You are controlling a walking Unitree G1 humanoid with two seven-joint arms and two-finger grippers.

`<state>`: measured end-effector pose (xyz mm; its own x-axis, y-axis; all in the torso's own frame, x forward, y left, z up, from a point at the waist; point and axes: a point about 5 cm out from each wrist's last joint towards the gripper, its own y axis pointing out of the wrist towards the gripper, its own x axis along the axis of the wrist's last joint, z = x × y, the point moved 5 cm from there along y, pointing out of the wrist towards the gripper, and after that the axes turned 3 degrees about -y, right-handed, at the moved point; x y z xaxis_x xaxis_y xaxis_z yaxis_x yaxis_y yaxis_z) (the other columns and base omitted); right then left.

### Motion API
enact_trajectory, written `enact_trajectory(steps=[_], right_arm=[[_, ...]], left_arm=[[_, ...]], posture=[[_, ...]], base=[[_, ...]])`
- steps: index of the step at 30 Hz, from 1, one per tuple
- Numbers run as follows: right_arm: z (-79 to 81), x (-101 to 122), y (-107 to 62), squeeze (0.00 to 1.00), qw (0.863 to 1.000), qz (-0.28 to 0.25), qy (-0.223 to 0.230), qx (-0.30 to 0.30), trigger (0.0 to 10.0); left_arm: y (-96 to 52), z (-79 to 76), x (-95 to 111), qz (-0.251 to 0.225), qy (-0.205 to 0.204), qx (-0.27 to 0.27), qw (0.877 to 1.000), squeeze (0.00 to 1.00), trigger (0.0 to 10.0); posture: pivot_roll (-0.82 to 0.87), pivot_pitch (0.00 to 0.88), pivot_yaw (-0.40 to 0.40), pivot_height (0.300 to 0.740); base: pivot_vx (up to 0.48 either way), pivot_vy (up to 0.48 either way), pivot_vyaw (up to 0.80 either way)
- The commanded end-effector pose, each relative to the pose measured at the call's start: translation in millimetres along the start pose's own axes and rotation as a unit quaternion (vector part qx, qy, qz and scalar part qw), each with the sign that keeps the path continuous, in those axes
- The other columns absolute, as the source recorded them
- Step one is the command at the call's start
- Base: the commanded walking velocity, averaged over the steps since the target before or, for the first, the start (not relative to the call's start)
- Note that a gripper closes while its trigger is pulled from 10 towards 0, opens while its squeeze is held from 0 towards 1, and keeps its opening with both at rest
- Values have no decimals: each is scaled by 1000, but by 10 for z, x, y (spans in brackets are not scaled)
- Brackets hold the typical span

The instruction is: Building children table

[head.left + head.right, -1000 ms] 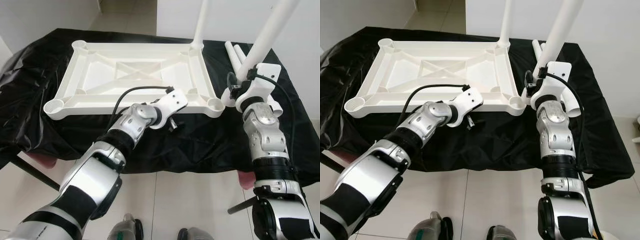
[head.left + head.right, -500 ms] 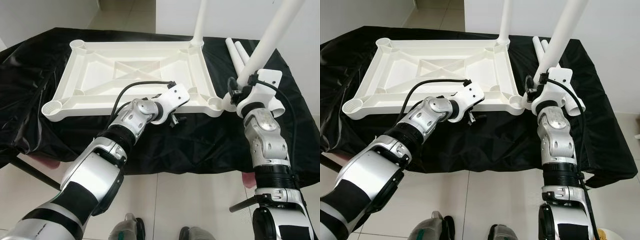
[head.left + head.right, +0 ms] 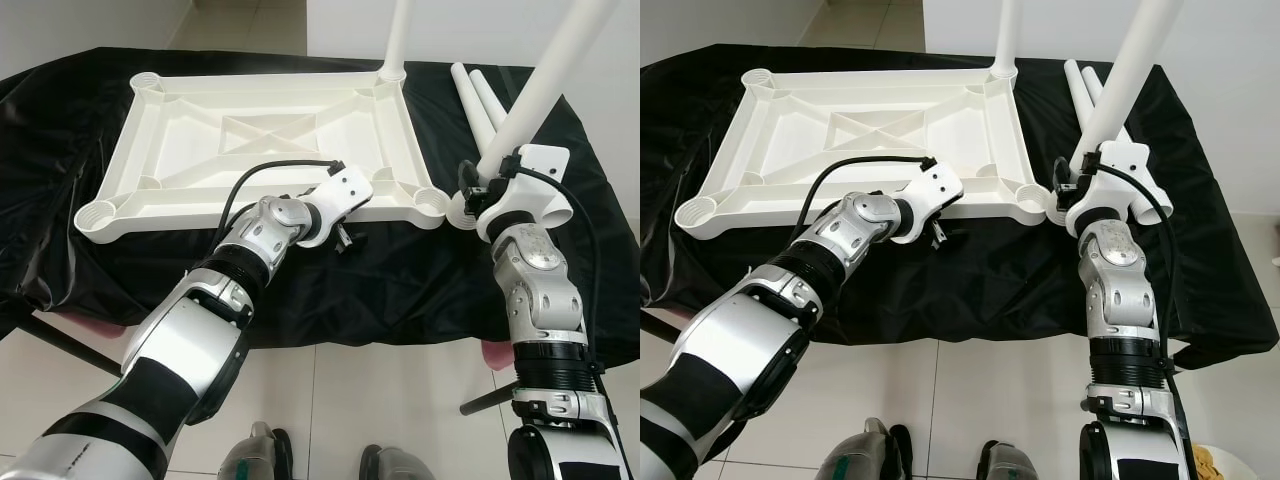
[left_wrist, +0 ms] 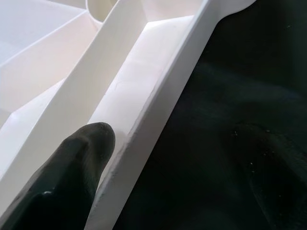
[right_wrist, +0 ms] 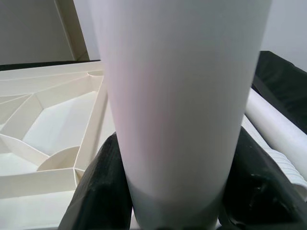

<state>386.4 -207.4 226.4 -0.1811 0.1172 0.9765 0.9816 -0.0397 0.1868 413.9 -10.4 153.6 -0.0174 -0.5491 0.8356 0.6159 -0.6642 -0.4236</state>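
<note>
A white plastic table top [image 3: 200,150] lies upside down on a black cloth. One white leg [image 3: 398,35] stands in its far right corner socket. My left gripper [image 3: 346,238] sits at the near rim [image 4: 163,105], right of its middle. One black finger [image 4: 62,182] lies inside the rim channel, and the gripper is open astride the rim. My right gripper [image 3: 478,188] is shut on a second white leg [image 3: 545,85], fingers [image 5: 103,191] on both sides. That leg leans to the right. Its lower end is just right of the near right corner socket [image 3: 430,200].
Two spare white legs [image 3: 478,95] lie on the black cloth [image 3: 400,290] at the far right, behind my right gripper. The cloth hangs over the table's front edge above a tiled floor [image 3: 380,400]. A white wall stands behind.
The camera has shifted a little. My right gripper and its leg have come down closer to the near right corner socket. My left gripper stays at the near rim.
</note>
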Motion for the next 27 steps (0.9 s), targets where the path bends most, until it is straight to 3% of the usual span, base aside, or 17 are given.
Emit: enact_trajectory(steps=[1,11,12,16,27], right_arm=[[0,-30,-27,0,1000,7,-5,2,10000],[-20,6,-15,0,1000,5,-8,0,10000],[-25,13,-13,0,1000,5,-8,-1,10000],[-35,22,-17,0,1000,3,-9,-2,10000],[-47,21,-3,0,1000,3,-12,-4,10000]], left_arm=[[12,-4,-171,37,-5,13,999,0,10000],[5,-189,-256,41,-14,-56,998,0,10000],[-17,-228,-253,35,-36,-78,996,0,10000],[-63,-266,-239,23,-57,-104,993,0,10000],[-274,-465,-249,-2,-38,-199,979,0,10000]], posture=[[-66,146,67,740],[-68,127,72,740],[-71,123,74,740],[-73,117,77,740],[-70,101,78,740]], base=[[0,0,0],[0,0,0],[0,0,0],[0,0,0],[0,0,0]])
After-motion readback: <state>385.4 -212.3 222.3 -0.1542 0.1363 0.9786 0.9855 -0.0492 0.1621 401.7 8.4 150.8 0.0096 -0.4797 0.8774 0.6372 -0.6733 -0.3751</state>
